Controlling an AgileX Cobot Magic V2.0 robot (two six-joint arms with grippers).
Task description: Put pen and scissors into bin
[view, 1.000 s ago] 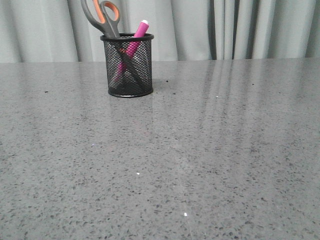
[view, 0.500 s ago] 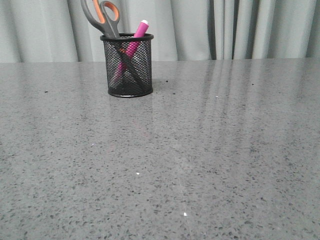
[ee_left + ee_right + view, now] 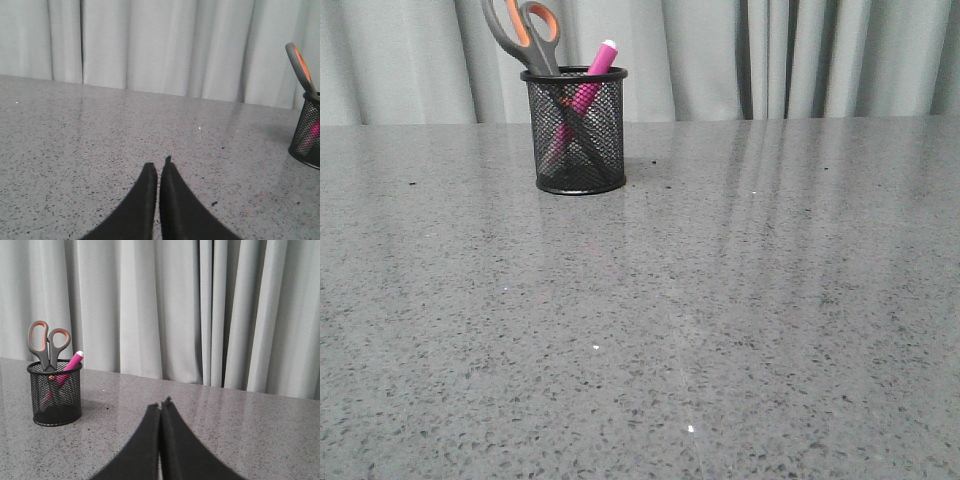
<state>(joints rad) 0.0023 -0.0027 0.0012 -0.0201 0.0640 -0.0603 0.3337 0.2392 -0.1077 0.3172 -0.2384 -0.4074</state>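
The black mesh bin (image 3: 579,135) stands upright at the far left of the grey speckled table (image 3: 720,300). Inside it lean the magenta pen (image 3: 588,84), white tip up, and the scissors (image 3: 525,32), whose grey and orange handles stick out above the rim. The right wrist view also shows the bin (image 3: 54,395), pen (image 3: 67,370) and scissors (image 3: 48,342). Only part of the bin, a scissors handle (image 3: 300,67) and a bit of the pen through the mesh show in the left wrist view. My left gripper (image 3: 158,165) and right gripper (image 3: 160,404) are shut on nothing, well away from the bin. Neither arm appears in the front view.
Pale grey curtains (image 3: 770,55) hang behind the table's far edge.
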